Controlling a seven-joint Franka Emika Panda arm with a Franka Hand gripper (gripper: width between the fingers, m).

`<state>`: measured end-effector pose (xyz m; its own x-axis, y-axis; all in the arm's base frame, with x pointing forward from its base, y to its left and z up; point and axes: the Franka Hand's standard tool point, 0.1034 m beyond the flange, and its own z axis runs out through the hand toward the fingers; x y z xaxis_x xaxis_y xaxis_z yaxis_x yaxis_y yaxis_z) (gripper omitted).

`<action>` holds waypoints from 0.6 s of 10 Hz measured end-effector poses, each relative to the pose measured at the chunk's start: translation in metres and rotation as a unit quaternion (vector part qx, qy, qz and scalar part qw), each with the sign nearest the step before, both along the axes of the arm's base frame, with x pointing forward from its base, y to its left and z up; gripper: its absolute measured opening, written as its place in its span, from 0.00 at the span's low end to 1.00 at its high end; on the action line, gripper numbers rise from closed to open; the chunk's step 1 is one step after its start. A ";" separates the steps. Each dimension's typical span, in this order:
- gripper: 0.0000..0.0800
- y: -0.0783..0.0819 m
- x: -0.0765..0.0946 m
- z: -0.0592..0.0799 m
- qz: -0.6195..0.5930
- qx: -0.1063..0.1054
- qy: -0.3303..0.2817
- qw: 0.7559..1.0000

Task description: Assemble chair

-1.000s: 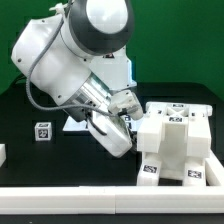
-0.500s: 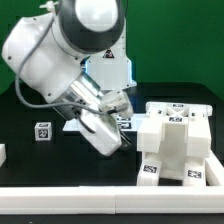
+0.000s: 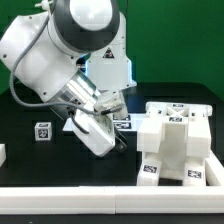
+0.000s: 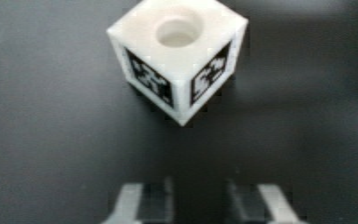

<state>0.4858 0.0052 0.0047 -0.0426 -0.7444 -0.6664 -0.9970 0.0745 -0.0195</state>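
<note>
Black desk is backed by a green backdrop. The white chair is seated at the exterior view's right. A tagged bar is pointed, corner first, toward the fingers, which are seen narrowly apart with nothing between them.

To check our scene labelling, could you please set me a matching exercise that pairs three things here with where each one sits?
Things:
1. small white cube with a black-and-white tag
2. chunky white plastic chair structure
3. white plastic block with a round hole in one end

Places:
A. in the wrist view, ahead of the gripper, not between its fingers
B. at the exterior view's right, on the black table
C. at the exterior view's left, standing alone on the table

Pairs: 1-C, 2-B, 3-A.
</note>
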 end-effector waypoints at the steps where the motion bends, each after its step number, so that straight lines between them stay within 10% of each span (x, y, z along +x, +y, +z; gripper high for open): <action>1: 0.37 0.007 0.003 0.006 -0.030 -0.003 0.013 0.999; 4: 0.75 0.010 0.003 0.009 -0.063 0.000 0.041 0.997; 6: 0.80 0.009 -0.004 0.004 -0.074 0.003 0.044 0.996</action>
